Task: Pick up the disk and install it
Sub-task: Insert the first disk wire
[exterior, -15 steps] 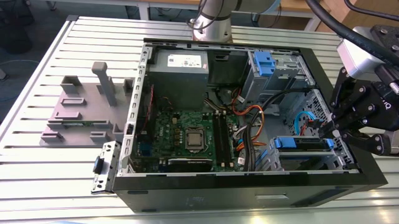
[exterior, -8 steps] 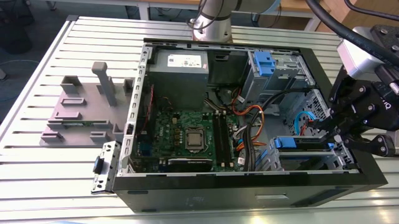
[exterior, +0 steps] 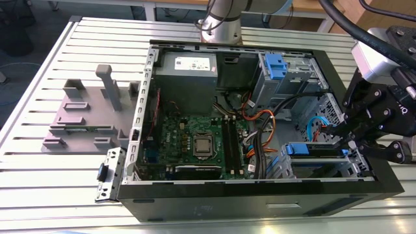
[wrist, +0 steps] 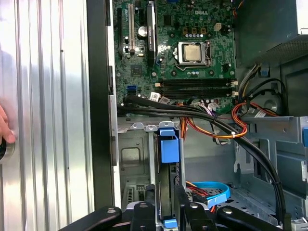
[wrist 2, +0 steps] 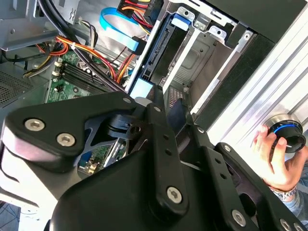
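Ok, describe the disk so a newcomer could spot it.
In the open computer case, find the near corner bay at the exterior view's right. The disk stands on edge there, blue bracket tab upward; the other blue-tabbed drive cage sits farther back, by the power supply.

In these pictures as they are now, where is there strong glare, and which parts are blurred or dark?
In the first wrist view, glare whitens the ribbed metal table, while the motherboard reads sharp. In the second wrist view, the gripper is near and dark in front, and the table edge shines. In the exterior view, light is even; the case's black front panel shows soft reflections.
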Controlling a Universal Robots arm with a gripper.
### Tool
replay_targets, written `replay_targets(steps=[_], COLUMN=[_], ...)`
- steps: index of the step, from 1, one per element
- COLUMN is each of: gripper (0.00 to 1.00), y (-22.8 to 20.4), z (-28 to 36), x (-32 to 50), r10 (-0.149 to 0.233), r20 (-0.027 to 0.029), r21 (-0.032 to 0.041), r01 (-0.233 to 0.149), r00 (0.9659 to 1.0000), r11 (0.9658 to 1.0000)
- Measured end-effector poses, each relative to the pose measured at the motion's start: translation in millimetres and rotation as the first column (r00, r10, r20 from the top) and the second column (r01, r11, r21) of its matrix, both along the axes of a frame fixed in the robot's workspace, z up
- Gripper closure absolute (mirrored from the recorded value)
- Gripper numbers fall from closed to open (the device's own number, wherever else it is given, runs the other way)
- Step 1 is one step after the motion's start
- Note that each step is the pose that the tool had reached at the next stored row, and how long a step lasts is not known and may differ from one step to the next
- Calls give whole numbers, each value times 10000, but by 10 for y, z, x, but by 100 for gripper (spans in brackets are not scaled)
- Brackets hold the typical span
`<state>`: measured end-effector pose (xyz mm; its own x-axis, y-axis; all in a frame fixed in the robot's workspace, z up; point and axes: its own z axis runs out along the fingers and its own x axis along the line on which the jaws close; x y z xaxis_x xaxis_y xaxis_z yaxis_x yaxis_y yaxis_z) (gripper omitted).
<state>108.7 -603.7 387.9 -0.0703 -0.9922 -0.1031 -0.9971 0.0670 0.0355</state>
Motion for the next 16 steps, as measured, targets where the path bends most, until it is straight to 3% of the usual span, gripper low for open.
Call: replay_targets(steps=[2, 3, 8, 16], gripper=[69, 63, 63, 63], y=[0, 0, 9, 136], z=[0, 0, -20, -90], x=[0, 0, 18, 193], r10=[0, 0, 1, -1], r20=[0, 0, -3, -29], r21=[5, 8, 12, 12], r01=[0, 0, -1, 1], r00=[10000, 10000, 10000, 10000], r11=[10000, 10000, 10000, 10000])
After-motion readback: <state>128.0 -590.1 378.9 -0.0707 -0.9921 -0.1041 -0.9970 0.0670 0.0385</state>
